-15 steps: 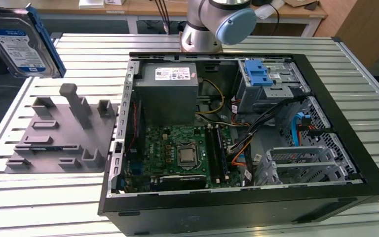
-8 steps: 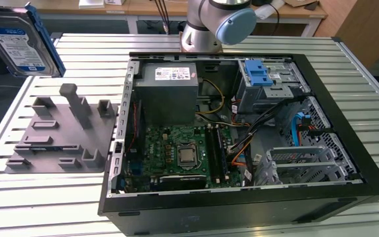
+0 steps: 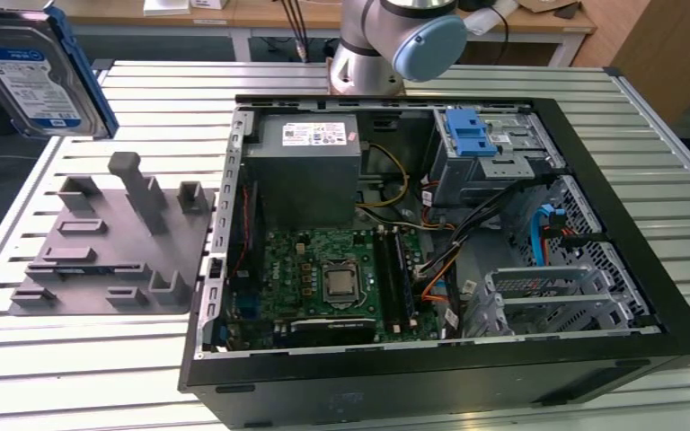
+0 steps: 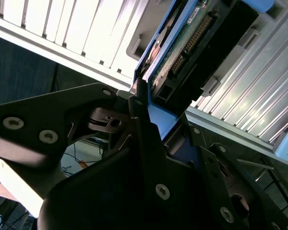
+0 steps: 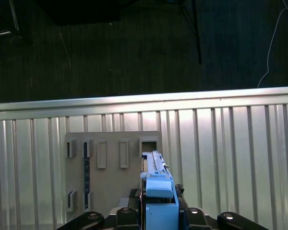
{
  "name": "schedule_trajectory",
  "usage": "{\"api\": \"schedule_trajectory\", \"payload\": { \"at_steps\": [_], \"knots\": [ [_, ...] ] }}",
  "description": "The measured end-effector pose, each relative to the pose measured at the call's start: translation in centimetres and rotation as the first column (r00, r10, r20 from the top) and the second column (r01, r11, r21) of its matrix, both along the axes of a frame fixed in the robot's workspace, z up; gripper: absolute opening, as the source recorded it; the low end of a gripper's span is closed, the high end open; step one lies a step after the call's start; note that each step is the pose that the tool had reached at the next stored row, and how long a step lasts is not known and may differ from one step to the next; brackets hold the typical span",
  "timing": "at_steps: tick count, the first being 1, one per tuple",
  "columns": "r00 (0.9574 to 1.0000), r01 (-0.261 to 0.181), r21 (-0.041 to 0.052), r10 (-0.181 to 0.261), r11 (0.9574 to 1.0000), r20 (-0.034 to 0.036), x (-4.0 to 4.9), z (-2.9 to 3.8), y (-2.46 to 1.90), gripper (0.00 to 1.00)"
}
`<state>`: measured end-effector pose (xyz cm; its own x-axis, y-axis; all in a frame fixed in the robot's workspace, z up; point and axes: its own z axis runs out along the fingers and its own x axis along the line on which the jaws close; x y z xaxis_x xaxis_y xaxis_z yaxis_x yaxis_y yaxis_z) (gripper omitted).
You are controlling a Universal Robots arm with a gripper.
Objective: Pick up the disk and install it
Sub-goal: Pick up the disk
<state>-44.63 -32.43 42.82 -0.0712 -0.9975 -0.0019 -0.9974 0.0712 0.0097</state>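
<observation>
Disk (image 3: 33, 76) hangs in the air, label visible, on the exterior view's left of the open PC case (image 3: 441, 377), above the grey fixture block (image 3: 111, 242) beside that case. Gripper (image 4: 161, 112) pinches the disk by its blue-framed edges.

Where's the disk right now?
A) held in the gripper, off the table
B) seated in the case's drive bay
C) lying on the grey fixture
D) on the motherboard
A: the disk hangs clear of the grey fixture, its blue frame clamped in the gripper.
</observation>
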Motion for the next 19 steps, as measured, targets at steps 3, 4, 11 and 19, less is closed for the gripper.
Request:
{"api": "schedule_trajectory", "payload": {
  "at_steps": [3, 4, 11, 19],
  "knots": [
    [1.0000, 0.000, 0.0000, 0.000, 1.0000, 0.0000, 0.00, 0.09, 0.00, 0.36],
    [1.0000, 0.000, 0.0000, 0.000, 1.0000, -0.0001, 0.00, 0.12, 0.00, 0.36],
    [1.0000, 0.000, 0.0000, 0.000, 1.0000, 0.0000, 0.00, 0.36, 0.00, 0.36],
    [1.0000, 0.000, 0.0000, 0.000, 1.0000, 0.0000, 0.00, 0.71, 0.00, 0.36]
  ]
}}
